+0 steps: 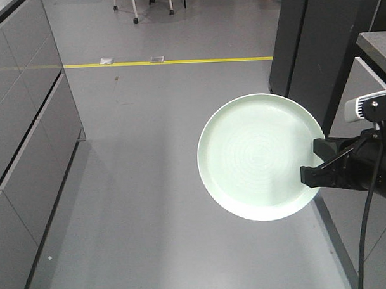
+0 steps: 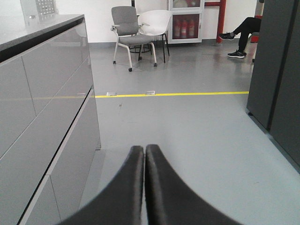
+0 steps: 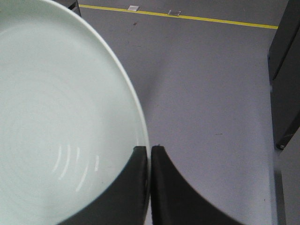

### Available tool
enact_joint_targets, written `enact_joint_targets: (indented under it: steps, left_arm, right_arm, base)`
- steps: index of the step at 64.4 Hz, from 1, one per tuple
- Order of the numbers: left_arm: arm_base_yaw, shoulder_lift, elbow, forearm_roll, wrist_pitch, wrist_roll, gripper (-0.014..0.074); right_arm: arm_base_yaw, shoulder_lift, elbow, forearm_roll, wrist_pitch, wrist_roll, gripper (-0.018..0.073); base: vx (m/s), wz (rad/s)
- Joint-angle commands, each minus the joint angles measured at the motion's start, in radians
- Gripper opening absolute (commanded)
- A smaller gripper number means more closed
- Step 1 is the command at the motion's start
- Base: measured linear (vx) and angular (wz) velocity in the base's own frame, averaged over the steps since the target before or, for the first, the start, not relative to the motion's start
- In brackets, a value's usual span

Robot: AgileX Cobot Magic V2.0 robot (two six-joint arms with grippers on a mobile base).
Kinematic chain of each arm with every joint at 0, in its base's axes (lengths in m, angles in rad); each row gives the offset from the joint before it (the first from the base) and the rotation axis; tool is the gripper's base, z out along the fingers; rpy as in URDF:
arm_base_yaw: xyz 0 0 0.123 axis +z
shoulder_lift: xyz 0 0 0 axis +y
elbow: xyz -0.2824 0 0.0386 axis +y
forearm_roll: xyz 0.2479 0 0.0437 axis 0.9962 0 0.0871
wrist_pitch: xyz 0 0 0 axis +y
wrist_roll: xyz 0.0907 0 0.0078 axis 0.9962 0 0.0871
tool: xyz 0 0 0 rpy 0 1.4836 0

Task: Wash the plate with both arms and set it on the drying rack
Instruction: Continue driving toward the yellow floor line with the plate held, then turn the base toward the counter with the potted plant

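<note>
Plate, pale mint, is up in the air over the plain grey floor, with the right claw pinched on its right rim. Left claw is clenched tight with nothing in it. Grey drawer fronts run down the left side and there's a dark cabinet on the right. A yellow floor line crosses farther out, with a couple of chairs beyond it.

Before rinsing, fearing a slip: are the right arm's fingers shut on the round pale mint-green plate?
Shut: the black fingers pinch the plate at its rim.
</note>
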Motion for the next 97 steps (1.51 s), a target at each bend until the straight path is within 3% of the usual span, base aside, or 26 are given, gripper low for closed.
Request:
enact_joint_targets:
  steps: [1,97]
  left_arm:
    - [0.001,-0.016,0.015,-0.007,-0.071,-0.004,-0.0005]
    - [0.001,-0.016,0.015,-0.007,-0.071,-0.004,-0.0005]
  right_arm:
    - [-0.004,-0.02,-0.026,0.001,-0.076,-0.002,-0.0009]
    - [-0.004,-0.02,-0.026,0.001,-0.076,-0.002,-0.0009]
  base:
    - [0.08,-0.02]
    - [0.11,-0.05]
